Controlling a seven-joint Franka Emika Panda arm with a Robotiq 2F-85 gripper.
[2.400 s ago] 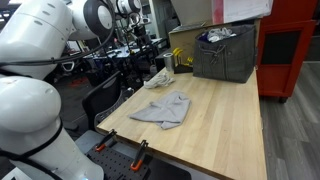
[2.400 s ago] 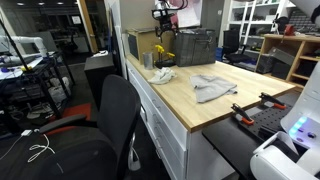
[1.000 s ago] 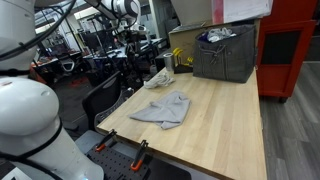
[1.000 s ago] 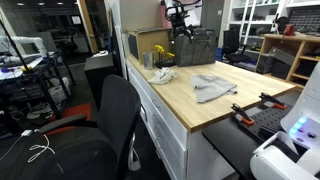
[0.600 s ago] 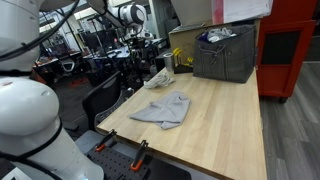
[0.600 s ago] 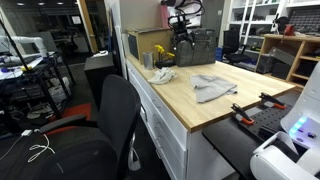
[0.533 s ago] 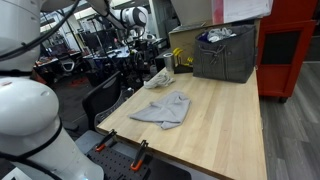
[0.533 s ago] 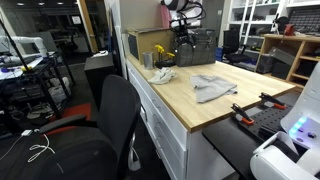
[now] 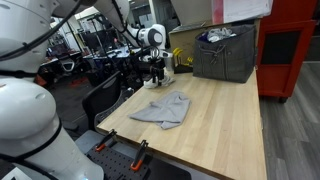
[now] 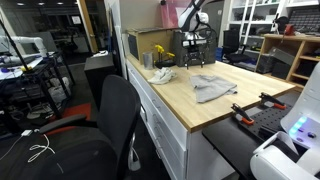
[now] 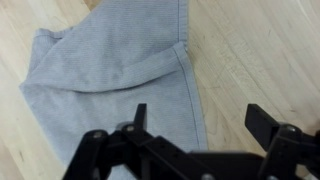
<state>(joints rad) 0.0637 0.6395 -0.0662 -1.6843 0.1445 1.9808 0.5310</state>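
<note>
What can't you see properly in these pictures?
- Wrist view: the grey cloth runs off the top edge, and the open gripper covers its lower part.
- Exterior view: what lies in the grey bin is too small and dark to name.
- Exterior view: the yellow thing near the white rag is too small to identify.

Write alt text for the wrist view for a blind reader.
A gray cloth lies partly folded on a light wooden table. The black gripper hovers above it, jaws open, one finger over the cloth, the other over bare wood.

gray bin point(image 9: 225, 58), red cabinet point(image 9: 290, 50), black chair point(image 10: 108, 115), crumpled rag point(image 10: 162, 75).
</note>
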